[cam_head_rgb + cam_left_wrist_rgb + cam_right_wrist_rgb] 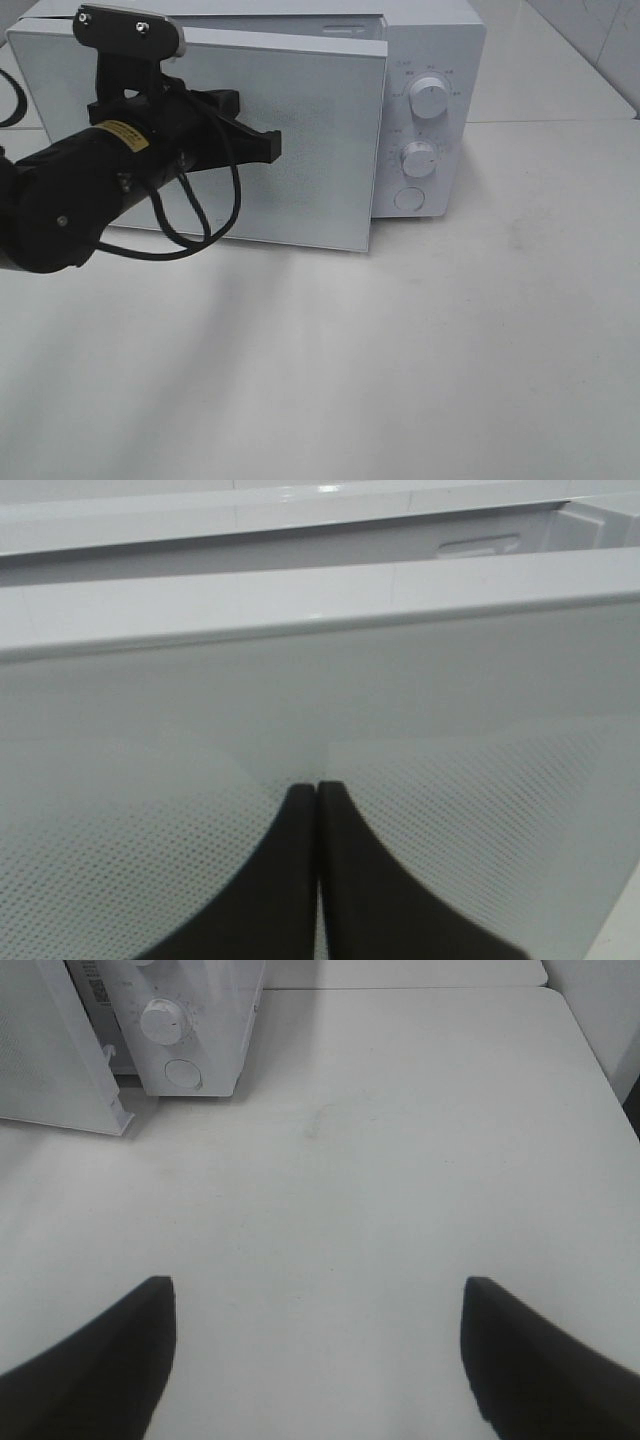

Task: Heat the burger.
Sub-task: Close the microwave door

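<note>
The table [420, 360] bears the microwave [435, 45], whose door [310, 150] is ajar. The left gripper [318, 786], clenched and empty, is set against it. The right gripper [315, 1285] is spread over the table. The burger is not seen. Door-closing is judged in hand; next, latching is required, then a knob [429, 97] turned.

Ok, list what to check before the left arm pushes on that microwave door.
1. Microwave door shut: not ok, it stands ajar on the knob side.
2. Left gripper shut, tips at the door panel: ok.
3. Right gripper open over the table, away from the door: ok.
4. Burger inside: cannot tell, it is not in view.
5. Knobs set: cannot tell, markings too small.
</note>
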Controlling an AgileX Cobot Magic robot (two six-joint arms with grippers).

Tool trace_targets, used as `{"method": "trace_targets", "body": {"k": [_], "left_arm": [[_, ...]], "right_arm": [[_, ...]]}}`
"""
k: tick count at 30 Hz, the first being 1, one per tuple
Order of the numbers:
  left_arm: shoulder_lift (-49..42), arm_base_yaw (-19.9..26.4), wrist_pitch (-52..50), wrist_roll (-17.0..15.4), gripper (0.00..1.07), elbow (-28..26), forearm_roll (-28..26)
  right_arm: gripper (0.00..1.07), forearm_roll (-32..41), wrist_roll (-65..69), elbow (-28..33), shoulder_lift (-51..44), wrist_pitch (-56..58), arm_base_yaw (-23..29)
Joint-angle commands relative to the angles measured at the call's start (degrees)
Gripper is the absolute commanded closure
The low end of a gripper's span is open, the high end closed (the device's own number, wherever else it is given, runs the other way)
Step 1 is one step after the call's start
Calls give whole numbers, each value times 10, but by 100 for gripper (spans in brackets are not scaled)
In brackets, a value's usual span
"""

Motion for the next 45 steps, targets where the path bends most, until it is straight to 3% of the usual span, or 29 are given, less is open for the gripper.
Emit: {"method": "trace_targets", "body": {"k": [1,16,20,22,45], "left_arm": [[23,-4,19,3,107,-43,-22],[89,-3,41,4,107,-148,-43],[100,-3,56,17,107,-170,-60],[108,-3,63,43,107,-189,-62],[118,10,86,48,107,-217,-66]], "right_arm": [[31,1,-7,2,-17,-6,-5],[31,1,-7,2,-17,-6,-5],[31,1,-7,2,-17,-6,-5],[31,1,-7,2,-17,-6,-5],[31,1,-7,2,-17,-6,-5]]}}
